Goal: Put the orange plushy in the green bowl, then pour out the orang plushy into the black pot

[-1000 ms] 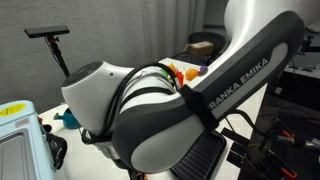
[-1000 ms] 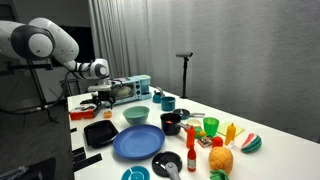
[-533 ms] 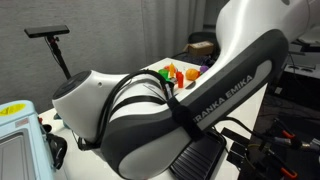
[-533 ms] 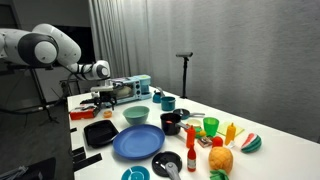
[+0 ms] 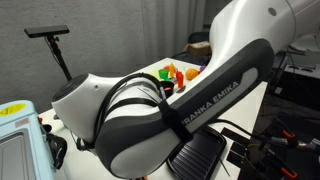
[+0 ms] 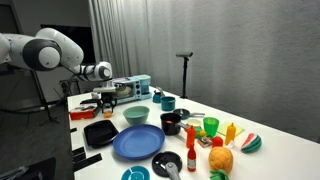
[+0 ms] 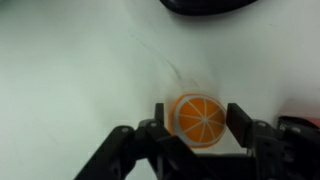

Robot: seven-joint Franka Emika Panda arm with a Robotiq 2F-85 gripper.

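Wrist view: the end effector enters from the bottom edge with its fingers apart, one on each side of the orange plushy. Both fingers stand close beside the toy, and no squeezing of it is visible. The plushy is round, patterned like an orange slice, and lies flat on the white desk in the gap between the fingers. A dark curved edge crosses the top of this view, well apart from the toy; what it belongs to cannot be told.

In an exterior view the arm reaches in from the side, with its wrist bent down over the far end of the desk. The plushy itself can be made out there as a small orange shape. The green bowl stands on the desk near the end effector, upright. A black square pan and a blue plate lie nearer the camera. The black pot sits just beyond the plate, apart from the bowl.

In an exterior view the arm fills most of the frame; coloured toy foods show behind it.
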